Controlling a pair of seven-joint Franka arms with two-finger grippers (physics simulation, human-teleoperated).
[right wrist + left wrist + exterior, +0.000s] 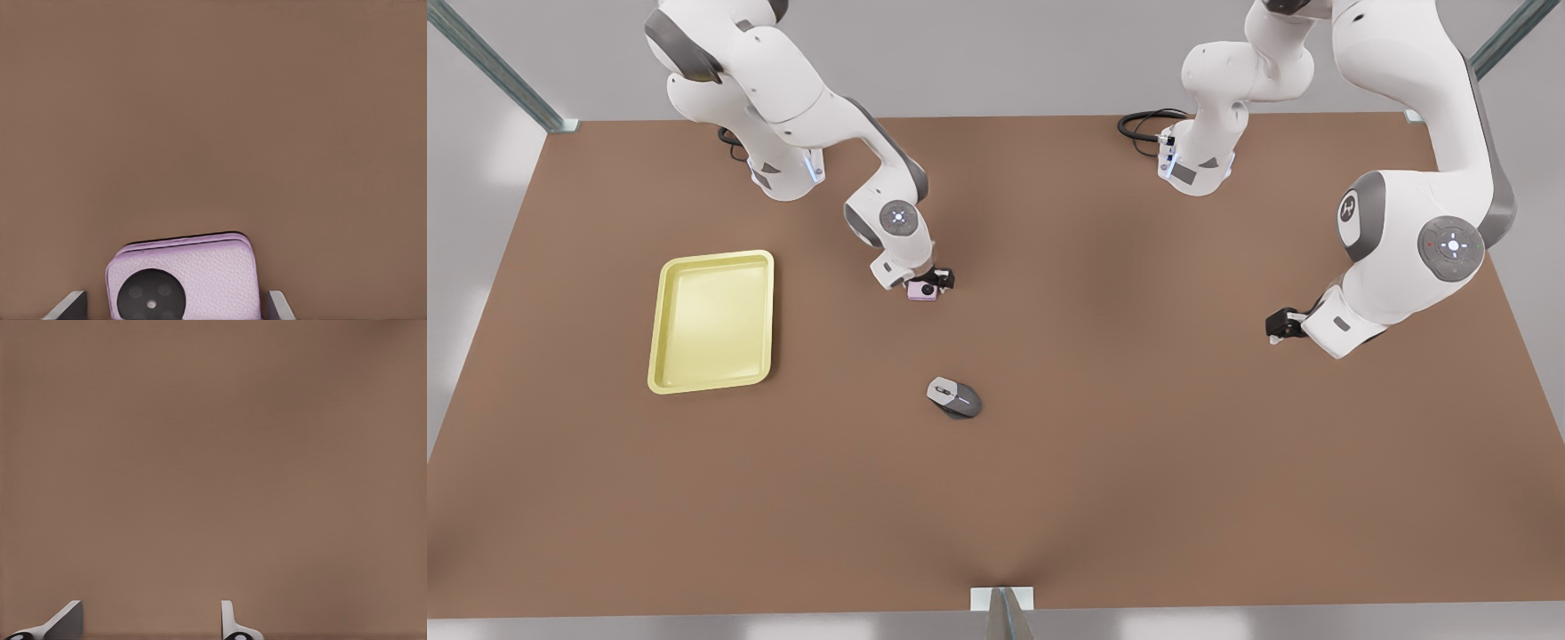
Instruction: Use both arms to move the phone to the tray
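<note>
While the phone is nowhere near delivered yet, the table between it and the tray looks open, so nothing blocks the trip. The tray sits empty, well off toward the front view's left of the phone. The right gripper brackets the phone; I can't tell if it's pinching. The left gripper waits far from the tray, fingers spread. A grey mouse lies near the phone.
</note>
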